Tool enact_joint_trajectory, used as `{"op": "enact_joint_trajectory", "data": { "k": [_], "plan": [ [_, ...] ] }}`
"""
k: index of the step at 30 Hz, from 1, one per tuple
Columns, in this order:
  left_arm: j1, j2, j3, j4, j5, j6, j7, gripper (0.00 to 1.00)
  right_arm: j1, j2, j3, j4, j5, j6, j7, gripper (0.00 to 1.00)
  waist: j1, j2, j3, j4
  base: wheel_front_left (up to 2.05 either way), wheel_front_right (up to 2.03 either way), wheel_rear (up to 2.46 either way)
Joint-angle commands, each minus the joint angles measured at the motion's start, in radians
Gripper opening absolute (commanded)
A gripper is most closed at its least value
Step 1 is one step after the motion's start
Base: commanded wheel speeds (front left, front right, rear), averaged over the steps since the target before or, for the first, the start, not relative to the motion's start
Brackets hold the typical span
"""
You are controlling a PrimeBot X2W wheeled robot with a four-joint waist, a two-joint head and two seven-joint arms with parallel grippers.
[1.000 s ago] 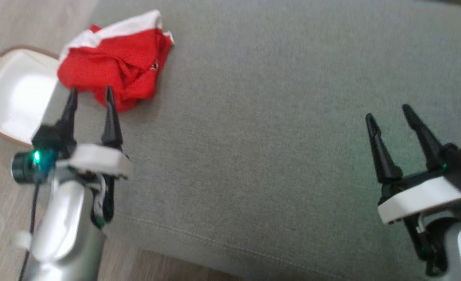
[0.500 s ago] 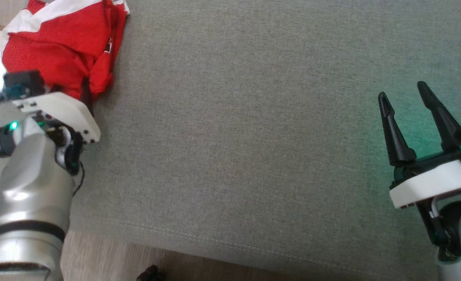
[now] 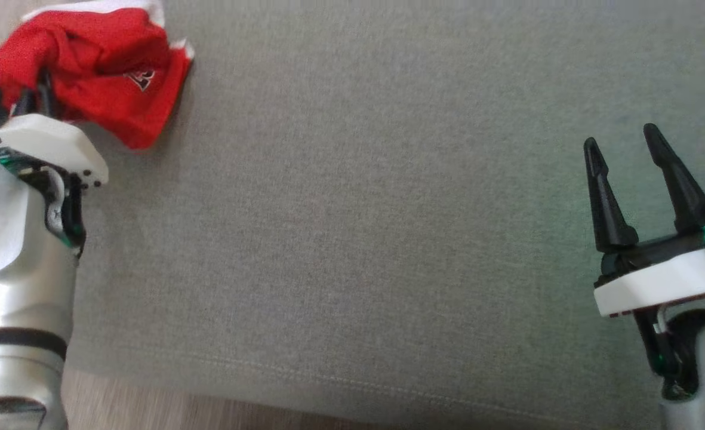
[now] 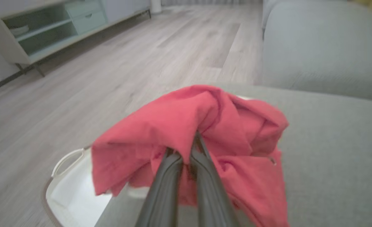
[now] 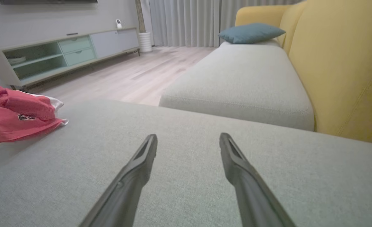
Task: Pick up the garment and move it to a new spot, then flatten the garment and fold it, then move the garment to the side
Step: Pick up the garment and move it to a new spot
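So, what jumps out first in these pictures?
The bright red garment, bunched at the far left corner of the grey cushion and pinched in the shut left gripper. At the lower right the right gripper stands open above cushion. A yellow sofa back rises at the right wrist view's right side.

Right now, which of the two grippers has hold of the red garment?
The left gripper: it is pinched shut on the garment. The right gripper stands open over the grey cushion, apart from it.

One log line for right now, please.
stage: pick-up | left gripper: shut on red garment | right gripper: open, empty, over grey cushion | fold: not started
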Motion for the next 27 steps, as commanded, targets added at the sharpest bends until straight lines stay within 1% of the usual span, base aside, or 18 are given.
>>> {"op": "enact_joint_trajectory", "data": {
  "k": [1, 5, 11, 12, 16, 18, 21, 24, 27],
  "plan": [
    [0.021, 0.073, 0.039, -0.079, 0.017, 0.018, -0.016, 0.0, -0.01, 0.012, 0.021, -0.027, 0.011, 0.003, -0.015, 1.0, 0.0, 0.0, -0.062, -0.019, 0.0, 0.0, 0.0],
    [0.13, 0.085, 0.058, -0.293, 0.04, 0.059, -0.018, 0.0, 0.007, 0.037, 0.016, -0.012, 0.015, 0.003, -0.037, 1.0, 0.0, 0.0, -0.133, -0.038, 0.0, 0.0, 0.0],
    [0.346, 0.079, 0.047, -0.595, 0.071, 0.117, -0.013, 0.0, 0.055, 0.07, 0.007, 0.012, 0.019, 0.003, -0.057, 1.0, 0.0, 0.0, -0.222, -0.086, 0.0, 0.0, 0.0],
    [0.381, 0.076, 0.04, -0.646, 0.077, 0.126, 0.001, 0.0, 0.063, 0.074, 0.006, 0.015, 0.02, 0.003, -0.059, 1.0, 0.0, 0.0, -0.233, -0.098, 0.0, 0.0, 0.0],
    [0.495, 0.058, -0.01, -0.84, 0.094, 0.137, 0.066, 0.0, 0.088, 0.087, 0.004, 0.019, 0.024, 0.003, -0.06, 1.0, 0.0, 0.0, -0.252, -0.157, 0.0, 0.0, 0.0],
    [0.533, 0.042, -0.041, -0.912, 0.097, 0.136, 0.098, 0.0, 0.095, 0.093, 0.007, 0.022, 0.028, 0.003, -0.06, 1.0, 0.0, 0.0, -0.254, -0.194, 0.0, 0.0, 0.0],
    [0.561, 0.006, -0.094, -0.973, 0.092, 0.124, 0.131, 0.0, 0.097, 0.099, 0.011, 0.029, 0.037, 0.003, -0.065, 1.0, 0.0, 0.0, -0.247, -0.254, 0.0, 0.0, 0.0],
    [0.558, -0.034, -0.161, -0.971, 0.09, 0.095, 0.15, 0.0, 0.095, 0.104, 0.021, 0.042, 0.048, 0.003, -0.07, 1.0, 0.0, 0.0, -0.238, -0.325, 0.0, 0.0, 0.0],
    [0.54, -0.076, -0.231, -0.921, 0.095, 0.066, 0.165, 0.0, 0.089, 0.107, 0.031, 0.061, 0.059, 0.003, -0.08, 1.0, 0.0, 0.0, -0.227, -0.392, 0.0, 0.0, 0.0]
  ]
}}
